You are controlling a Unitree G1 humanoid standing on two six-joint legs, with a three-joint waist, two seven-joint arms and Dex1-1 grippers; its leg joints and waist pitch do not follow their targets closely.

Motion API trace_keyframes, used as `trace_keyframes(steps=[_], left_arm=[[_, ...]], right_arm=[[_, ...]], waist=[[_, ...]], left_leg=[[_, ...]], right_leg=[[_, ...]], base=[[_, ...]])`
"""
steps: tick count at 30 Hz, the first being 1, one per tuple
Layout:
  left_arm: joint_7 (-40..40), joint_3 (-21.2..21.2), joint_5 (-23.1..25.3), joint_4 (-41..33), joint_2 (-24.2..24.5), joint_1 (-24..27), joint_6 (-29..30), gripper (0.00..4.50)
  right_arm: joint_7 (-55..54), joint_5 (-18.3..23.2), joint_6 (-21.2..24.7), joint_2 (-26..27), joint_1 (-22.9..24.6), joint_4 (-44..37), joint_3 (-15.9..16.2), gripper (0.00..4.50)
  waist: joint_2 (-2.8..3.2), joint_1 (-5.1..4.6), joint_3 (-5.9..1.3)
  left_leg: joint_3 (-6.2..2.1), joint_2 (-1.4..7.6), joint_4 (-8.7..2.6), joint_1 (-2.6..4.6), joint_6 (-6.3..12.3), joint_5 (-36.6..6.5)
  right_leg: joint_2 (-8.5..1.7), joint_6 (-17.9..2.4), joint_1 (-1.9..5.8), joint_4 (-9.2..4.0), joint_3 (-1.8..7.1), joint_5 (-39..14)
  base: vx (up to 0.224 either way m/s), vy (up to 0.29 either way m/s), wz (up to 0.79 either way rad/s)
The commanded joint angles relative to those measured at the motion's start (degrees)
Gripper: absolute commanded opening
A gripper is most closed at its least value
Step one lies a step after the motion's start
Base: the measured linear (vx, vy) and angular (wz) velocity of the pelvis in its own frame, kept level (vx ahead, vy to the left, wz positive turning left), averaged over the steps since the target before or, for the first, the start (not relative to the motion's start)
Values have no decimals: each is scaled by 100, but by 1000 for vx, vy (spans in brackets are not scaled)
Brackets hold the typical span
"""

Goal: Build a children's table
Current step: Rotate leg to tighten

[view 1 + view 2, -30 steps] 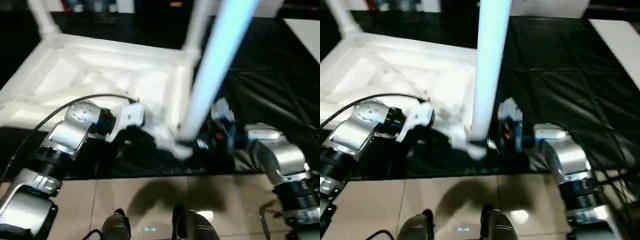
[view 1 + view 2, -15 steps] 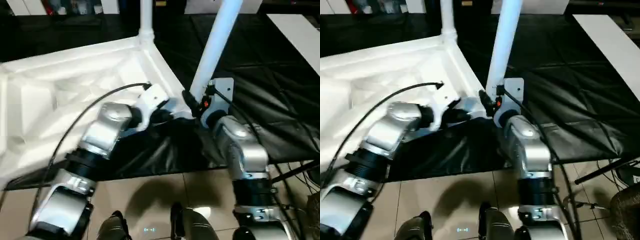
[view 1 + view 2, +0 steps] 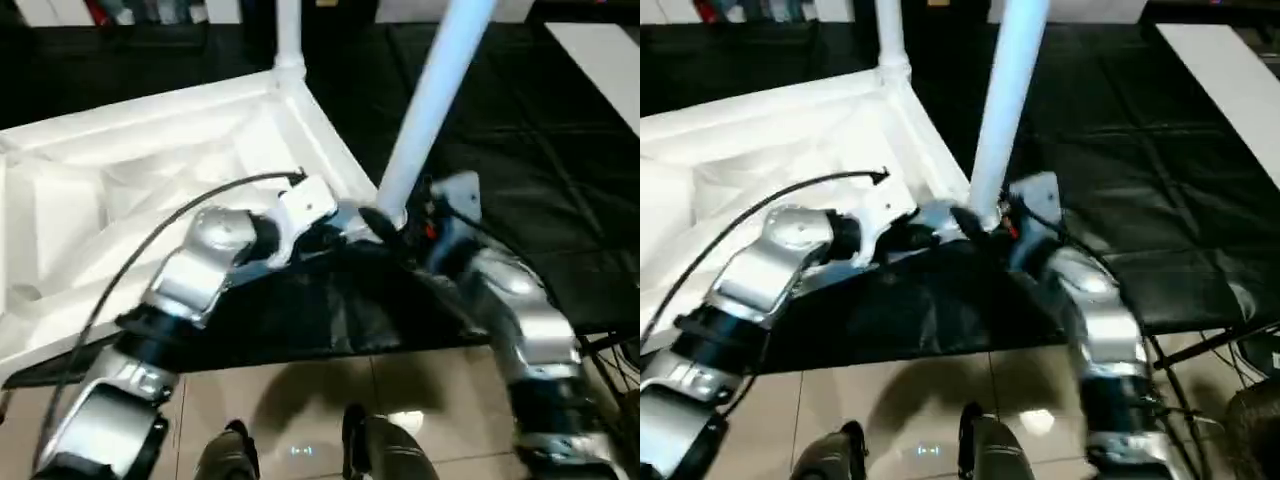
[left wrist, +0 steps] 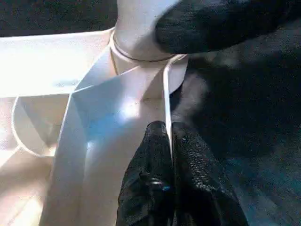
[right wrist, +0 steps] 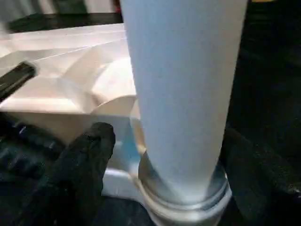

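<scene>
The table top (image 3: 150, 190) lies upside down on the black sheet (image 3: 560, 180), ribbed underside up, with its near corner pointing toward the robot. A leg (image 3: 430, 100) stands in the round socket (image 5: 183, 202) of that near corner, rising steeply and leaning slightly off vertical; a second leg (image 3: 288, 35) stands upright in the far corner socket. The left gripper (image 4: 167, 141) has its two black fingers pressed together, pinching the thin edge of the table top rim just beside the near socket, apparently steadying the corner. The right gripper (image 5: 160, 155) straddles the base of the near leg with its fingers (image 5: 82, 160) spread wide on either side; in the right wrist view neither pad presses on the leg, so the leg is judged to stand on its socket fit alone. Judgement on risk: the lean suggests the leg may not be fully seated. With the right jaws apart, any knock from that arm as it moves off could tip the leg out of the socket or lever it further askew. The left grip is narrow, on a thin plastic edge; if it slips, the top could shift on the smooth sheet and unseat the leg. The cable (image 3: 150, 230) looping over the left forearm lies close to the rim and could snag.
</scene>
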Motion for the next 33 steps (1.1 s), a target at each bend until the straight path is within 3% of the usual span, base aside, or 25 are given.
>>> trace_keyframes(steps=[1, 5, 6, 10, 14, 22, 33], left_arm=[[-541, -236, -152, 196, 98, 223, -365, 0], [-1646, -593, -148, 569, 636, 218, -1375, 0], [-1667, -598, -148, 578, 646, 216, -1388, 0], [-2401, -721, -159, 862, 932, 89, -1837, 0], [-3022, -855, -233, 932, 1119, 25, -2093, 0], [-3632, -1053, -343, 1016, 1243, -109, -2441, 0], [-3644, -1280, -501, 1068, 1252, -239, -2615, 0]], right_arm=[[565, 161, -89, -254, 42, -141, 0, 418], [1945, 399, -295, -1040, -4, -59, 268, 430], [1981, 409, -297, -1056, -4, -60, 275, 430], [3179, 722, -228, -1539, -38, -110, 545, 430], [4014, 845, -170, -1801, -173, -27, 833, 430], [4686, 788, -288, -1876, -564, 403, 1209, 371], [5089, 793, -423, -1722, -832, 682, 1527, 281]], waist=[[-21, 39, -525], [-18, 63, -500], [-26, 58, -488], [-11, 108, -507], [-29, 161, -505], [-59, 212, -506], [-76, 271, -511]], left_leg=[[64, 39, -245, -13, 684, -833], [55, 40, -258, 16, 676, -1064], [56, 45, -263, 11, 681, -1085], [57, 99, -260, 44, 730, -1013], [68, 110, -255, 45, 771, -947], [93, 123, -247, 42, 674, -909], [114, 131, -239, 41, 686, -736]], right_leg=[[-291, -1146, 484, -367, 268, -1614], [-303, -1002, 459, -429, 258, -2147], [-297, -1008, 456, -418, 264, -2126], [-316, -1252, 444, -362, 269, -1775], [-317, -1329, 439, -333, 269, -1687], [-332, -1335, 427, -318, 273, -1791], [-331, -1366, 425, -273, 280, -1591]], base=[[0, 0, 0], [0, 0, 0], [0, 0, 0], [0, 0, 0], [0, 0, 0], [0, 0, 0], [0, 0, 0]])
